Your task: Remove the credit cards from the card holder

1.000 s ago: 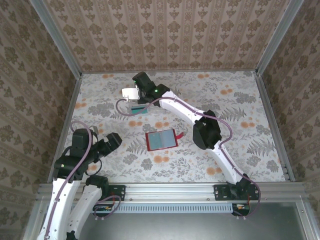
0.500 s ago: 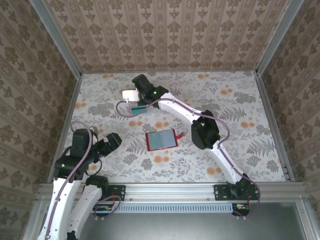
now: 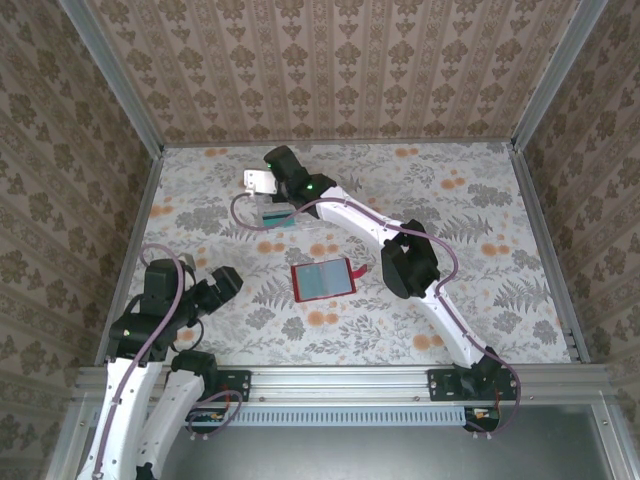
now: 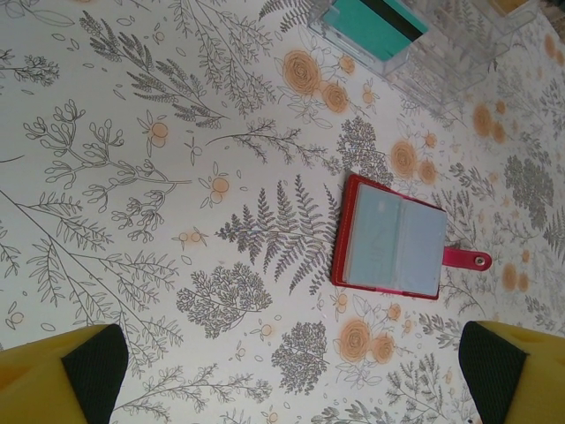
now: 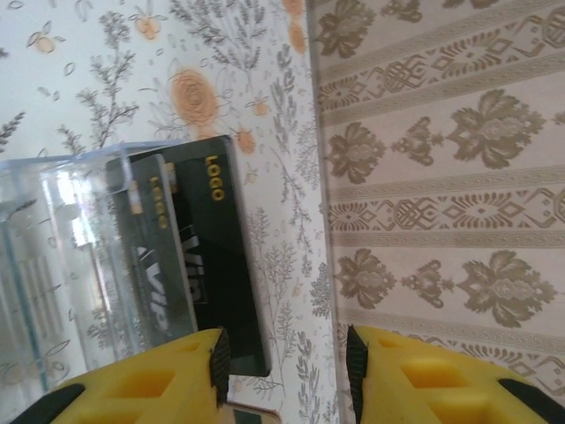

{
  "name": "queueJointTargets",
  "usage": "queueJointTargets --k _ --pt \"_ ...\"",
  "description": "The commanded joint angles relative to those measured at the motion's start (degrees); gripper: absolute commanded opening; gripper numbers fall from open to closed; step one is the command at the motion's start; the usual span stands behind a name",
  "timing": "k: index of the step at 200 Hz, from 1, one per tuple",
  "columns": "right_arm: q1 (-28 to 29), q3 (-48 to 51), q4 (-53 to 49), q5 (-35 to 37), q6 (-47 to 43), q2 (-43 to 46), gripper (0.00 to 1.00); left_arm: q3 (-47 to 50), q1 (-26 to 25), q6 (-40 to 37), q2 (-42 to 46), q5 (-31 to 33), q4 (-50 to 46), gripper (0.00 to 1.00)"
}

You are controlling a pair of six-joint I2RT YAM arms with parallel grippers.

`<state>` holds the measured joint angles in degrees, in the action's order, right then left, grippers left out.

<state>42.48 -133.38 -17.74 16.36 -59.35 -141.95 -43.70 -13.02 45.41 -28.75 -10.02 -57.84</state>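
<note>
Two black cards point(image 5: 221, 256) at clear tray point(image 5: 53, 256), right gripper point(image 5: 282, 362) just beside them, jaws parted, holding nothing, left gripper point(image 4: 296, 367) spread wide, empty, card holder point(image 4: 393, 237) lying open, well apart.

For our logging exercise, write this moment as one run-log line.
left hand: open above table | right hand: open by clear box holding cards | card holder: lying open on table

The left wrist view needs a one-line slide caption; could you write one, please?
Open left gripper above the table; card holder lying open, teal card in a clear box beyond.
</note>
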Motion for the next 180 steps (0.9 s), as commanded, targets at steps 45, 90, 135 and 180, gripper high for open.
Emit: queueJointTargets --k 45,90,135,180 --pt "0.1 1.1 -0.5 -1.4 4.1 0.0 0.56 0.8 0.7 -0.8 0.6 -0.9 0.5 1.00" --pt "-0.1 1.3 -4.2 -8.4 8.7 2.5 0.66 0.9 0.9 -1.1 0.9 -1.1 0.4 1.00" --pt "-0.1 0.2 -1.0 -0.7 7.7 -1.6 0.67 0.8 1.0 -1.1 1.2 -1.2 0.1 1.00" --pt "-0.6 -0.1 5.8 4.1 8.6 -3.8 0.69 0.5 1.2 -1.2 1.2 -1.2 -0.1 1.00"
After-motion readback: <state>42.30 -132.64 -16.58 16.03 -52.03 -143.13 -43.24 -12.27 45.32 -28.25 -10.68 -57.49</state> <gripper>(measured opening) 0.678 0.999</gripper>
